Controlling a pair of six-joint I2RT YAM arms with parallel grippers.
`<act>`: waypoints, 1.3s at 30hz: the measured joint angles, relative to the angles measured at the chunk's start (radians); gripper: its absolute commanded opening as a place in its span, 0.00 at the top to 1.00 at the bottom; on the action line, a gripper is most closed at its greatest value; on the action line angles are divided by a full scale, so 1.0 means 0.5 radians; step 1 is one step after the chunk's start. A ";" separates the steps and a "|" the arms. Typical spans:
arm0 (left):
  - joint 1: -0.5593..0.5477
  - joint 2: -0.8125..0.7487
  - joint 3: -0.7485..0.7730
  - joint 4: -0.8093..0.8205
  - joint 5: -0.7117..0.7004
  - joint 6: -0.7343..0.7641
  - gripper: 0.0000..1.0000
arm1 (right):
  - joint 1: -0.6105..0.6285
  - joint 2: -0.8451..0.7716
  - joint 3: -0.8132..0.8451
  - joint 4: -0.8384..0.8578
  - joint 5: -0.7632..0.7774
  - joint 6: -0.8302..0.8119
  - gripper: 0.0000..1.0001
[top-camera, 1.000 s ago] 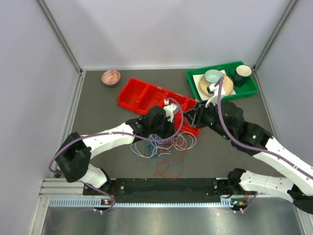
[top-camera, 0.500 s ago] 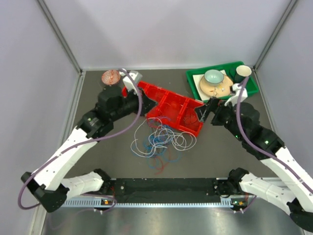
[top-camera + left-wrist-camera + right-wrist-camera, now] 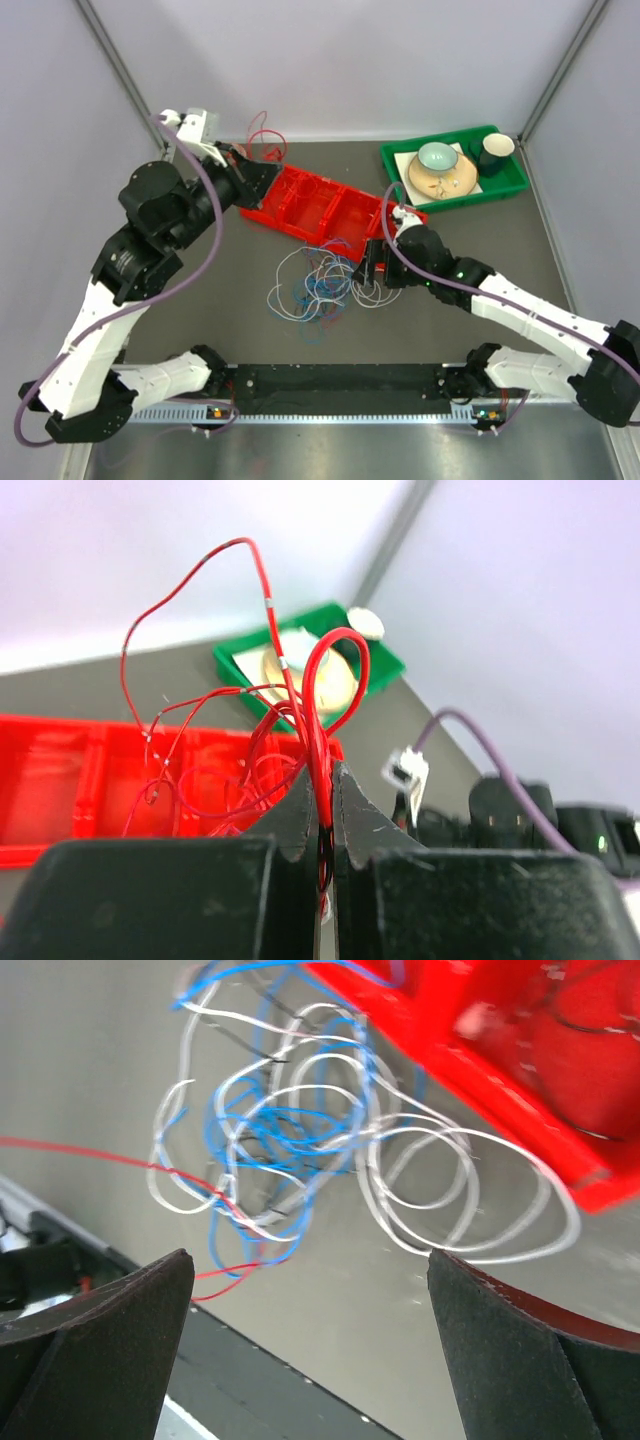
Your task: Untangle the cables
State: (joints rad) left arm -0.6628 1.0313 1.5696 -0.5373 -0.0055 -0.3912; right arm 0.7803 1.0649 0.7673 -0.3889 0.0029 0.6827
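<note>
Pinching red cables (image 3: 316, 695) above tray (image 3: 300, 200) edge, left hand (image 3: 321, 780); right hand (image 3: 308, 1260) wide over loose tangle (image 3: 280, 1130)

Dark grey counter (image 3: 240, 320). Near its middle, a loose tangle of white, blue and red cables (image 3: 320, 285), lying just beside the near edge of a red tray (image 3: 300, 200) set slantwise. At the far right corner, a green tray (image 3: 500, 188), well apart from the tangle.

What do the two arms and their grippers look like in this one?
The left arm and right arm have white links and bulky black joints, with a thin purple hose looping along each. The left gripper and right gripper are black, with two wedge-shaped fingers.
</note>
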 measured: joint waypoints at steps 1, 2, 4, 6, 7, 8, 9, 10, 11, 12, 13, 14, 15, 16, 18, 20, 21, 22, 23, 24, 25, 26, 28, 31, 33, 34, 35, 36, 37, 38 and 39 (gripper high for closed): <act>0.000 -0.008 0.024 0.002 -0.044 0.000 1.00 | 0.018 0.010 -0.008 0.055 -0.010 0.007 0.01; 0.000 -0.018 0.037 0.001 -0.082 -0.001 1.00 | 0.033 0.019 -0.021 0.111 -0.016 0.020 0.01; 0.001 -0.039 0.061 0.000 -0.183 -0.004 1.00 | 0.050 0.048 -0.043 0.204 -0.028 0.037 0.01; 0.001 -0.045 0.083 -0.006 -0.254 -0.006 1.00 | 0.066 0.096 -0.045 0.266 -0.037 0.042 0.01; 0.002 -0.045 0.097 -0.008 -0.291 -0.007 1.00 | 0.080 0.127 -0.045 0.305 -0.040 0.041 0.01; 0.002 -0.043 0.110 -0.011 -0.326 -0.007 1.00 | 0.096 0.159 -0.045 0.338 -0.043 0.040 0.02; 0.002 -0.043 0.122 -0.016 -0.352 -0.008 1.00 | 0.108 0.191 -0.045 0.363 -0.049 0.037 0.02; 0.002 -0.042 0.139 -0.021 -0.392 -0.009 1.00 | 0.120 0.229 -0.045 0.386 -0.059 0.034 0.02; 0.002 -0.042 0.150 -0.021 -0.414 -0.011 1.00 | 0.127 0.261 -0.045 0.394 -0.064 0.034 0.02; 0.002 -0.042 0.167 -0.025 -0.452 -0.011 1.00 | 0.130 0.288 -0.044 0.402 -0.069 0.033 0.02; 0.002 -0.042 0.181 -0.026 -0.476 -0.012 1.00 | 0.134 0.307 -0.045 0.409 -0.070 0.031 0.02; 0.002 -0.041 0.202 -0.028 -0.505 -0.012 1.00 | 0.137 0.332 -0.044 0.421 -0.075 0.028 0.03; 0.002 -0.041 0.226 -0.028 -0.533 -0.012 1.00 | 0.139 0.356 -0.044 0.434 -0.083 0.024 0.05; 0.002 -0.041 0.251 -0.031 -0.557 -0.012 1.00 | 0.141 0.381 -0.044 0.444 -0.092 0.018 0.06; 0.002 -0.040 0.316 -0.028 -0.596 -0.011 1.00 | 0.150 0.430 -0.043 0.464 -0.102 0.014 0.14; 0.002 -0.042 0.367 -0.022 -0.612 -0.011 1.00 | 0.160 0.472 -0.043 0.483 -0.117 0.010 0.26; 0.002 -0.041 0.387 -0.014 -0.615 -0.011 1.00 | 0.166 0.497 -0.043 0.501 -0.122 0.012 0.30; 0.002 -0.041 0.403 -0.010 -0.614 -0.011 1.00 | 0.171 0.514 -0.043 0.513 -0.129 0.005 0.32; 0.002 -0.042 0.414 -0.005 -0.614 -0.012 1.00 | 0.175 0.537 -0.043 0.532 -0.139 0.014 0.32; 0.002 -0.042 0.427 -0.002 -0.614 -0.012 1.00 | 0.179 0.567 -0.043 0.565 -0.153 0.019 0.32; 0.002 -0.041 0.434 0.003 -0.613 -0.012 1.00 | 0.182 0.591 -0.042 0.589 -0.156 0.020 0.32; 0.002 -0.040 0.440 0.007 -0.613 -0.012 1.00 | 0.188 0.622 -0.042 0.610 -0.162 0.022 0.32; 0.002 -0.035 0.448 0.007 -0.613 -0.013 1.00 | 0.204 0.682 -0.040 0.642 -0.169 0.034 0.39; 0.002 -0.029 0.449 0.007 -0.613 -0.013 1.00 | 0.227 0.768 -0.034 0.700 -0.175 0.050 0.51; 0.002 -0.029 0.449 0.007 -0.614 -0.012 1.00 | 0.237 0.809 -0.027 0.734 -0.176 0.058 0.71; 0.002 -0.028 0.449 0.006 -0.615 -0.009 1.00 | 0.240 0.819 -0.027 0.748 -0.175 0.060 0.81; 0.002 -0.028 0.449 0.005 -0.617 -0.006 1.00 | 0.243 0.830 -0.027 0.768 -0.175 0.074 0.98; 0.002 -0.026 0.449 0.004 -0.623 -0.002 1.00 | 0.243 0.837 -0.027 0.783 -0.174 0.070 1.00; 0.002 -0.024 0.452 -0.002 -0.636 0.003 1.00 | 0.243 0.843 -0.027 0.799 -0.172 0.077 1.00; 0.002 -0.024 0.459 -0.008 -0.643 0.007 1.00 | 0.243 0.845 -0.027 0.808 -0.168 0.087 1.00; 0.002 -0.019 0.472 -0.017 -0.655 0.013 1.00 | 0.243 0.846 -0.027 0.816 -0.165 0.095 1.00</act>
State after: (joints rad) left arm -0.6621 1.0218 1.8057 -0.5457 -0.3328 -0.3847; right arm 0.9016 1.4879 0.7536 0.0193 -0.0795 0.7300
